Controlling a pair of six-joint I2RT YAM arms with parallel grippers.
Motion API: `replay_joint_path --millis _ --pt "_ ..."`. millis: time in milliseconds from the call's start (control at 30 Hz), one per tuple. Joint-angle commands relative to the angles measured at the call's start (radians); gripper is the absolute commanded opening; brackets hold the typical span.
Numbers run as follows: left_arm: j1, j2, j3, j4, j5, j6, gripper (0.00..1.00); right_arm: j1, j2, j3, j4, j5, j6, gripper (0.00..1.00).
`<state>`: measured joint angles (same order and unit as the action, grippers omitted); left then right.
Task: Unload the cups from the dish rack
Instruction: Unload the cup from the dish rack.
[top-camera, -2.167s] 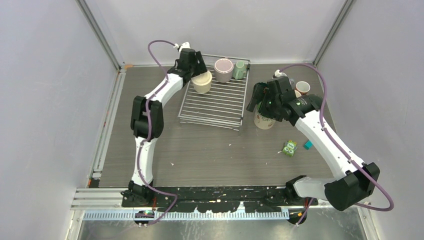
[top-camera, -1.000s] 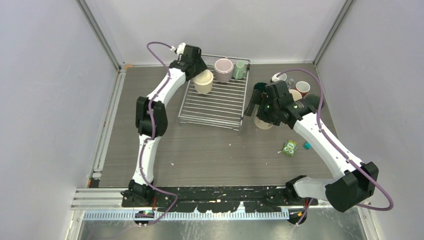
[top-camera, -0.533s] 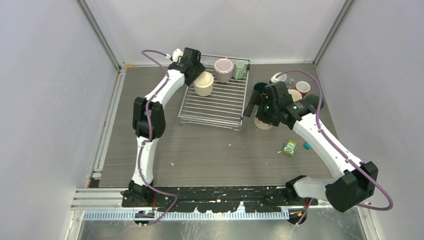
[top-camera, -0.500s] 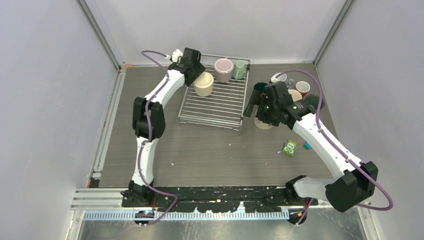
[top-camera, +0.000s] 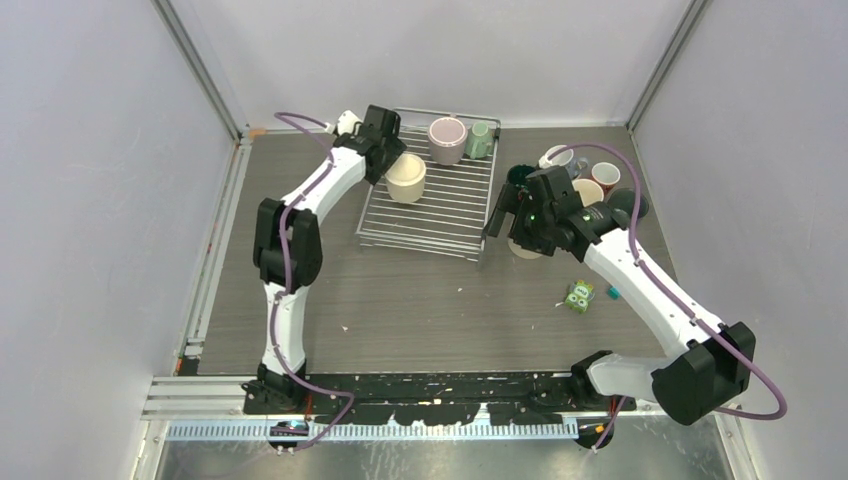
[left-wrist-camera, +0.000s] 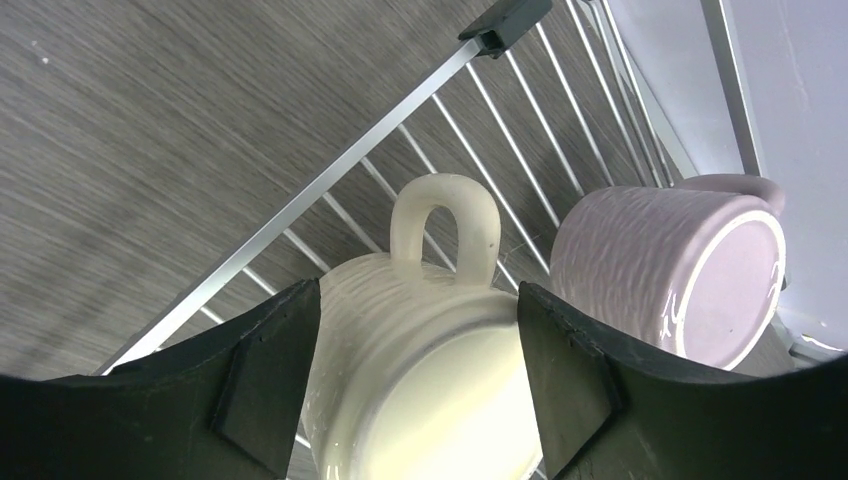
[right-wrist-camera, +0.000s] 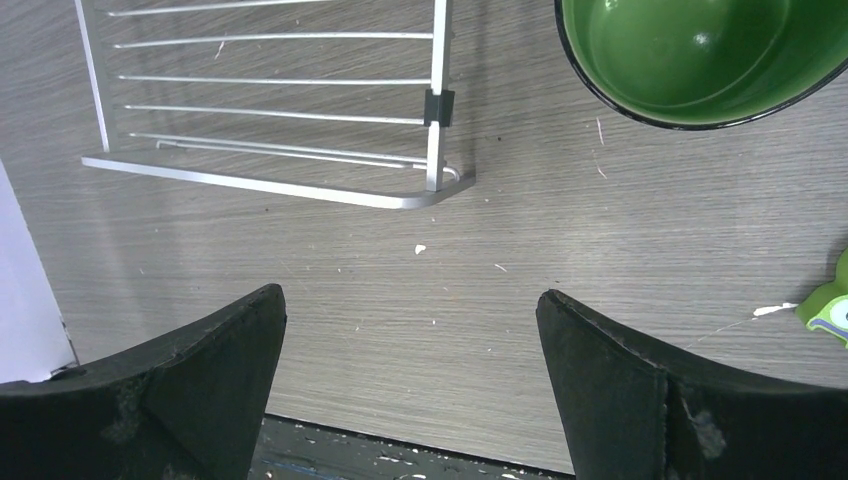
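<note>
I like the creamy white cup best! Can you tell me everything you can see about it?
The cream cup looks like glossy ceramic, faintly ribbed outside, with one loop handle, and empty. It is at the far left of the dish rack, gripped on both sides by the black fingers of the left hand, handle pointing toward the wrist. Whether its bottom rests on the bars is hidden. A mauve cup is beside it.

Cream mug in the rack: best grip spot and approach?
Across the round wall of the cream mug, coming from above on the same side as its handle, where the left pincer sits. The handle then lies clear between the fingers, and the mauve mug close by isn't bumped.
</note>
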<state>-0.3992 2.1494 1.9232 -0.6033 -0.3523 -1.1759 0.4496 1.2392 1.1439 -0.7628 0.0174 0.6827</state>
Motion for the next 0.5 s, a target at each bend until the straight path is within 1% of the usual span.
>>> replay_joint_path --millis 0,333,467 --pt "-0.010 -0.068 -0.055 -0.039 -0.035 -0.019 0.73 0.011 -0.045 -0.002 0.034 -0.004 0.012 1.00" --pt "-0.025 -0.142 -0.151 -0.033 -0.060 -0.039 0.71 0.030 -0.053 -0.012 0.040 -0.002 0.029 1.00" --pt "-0.022 -0.153 -0.148 -0.040 -0.083 -0.016 0.70 0.040 -0.043 -0.005 0.043 0.003 0.032 1.00"
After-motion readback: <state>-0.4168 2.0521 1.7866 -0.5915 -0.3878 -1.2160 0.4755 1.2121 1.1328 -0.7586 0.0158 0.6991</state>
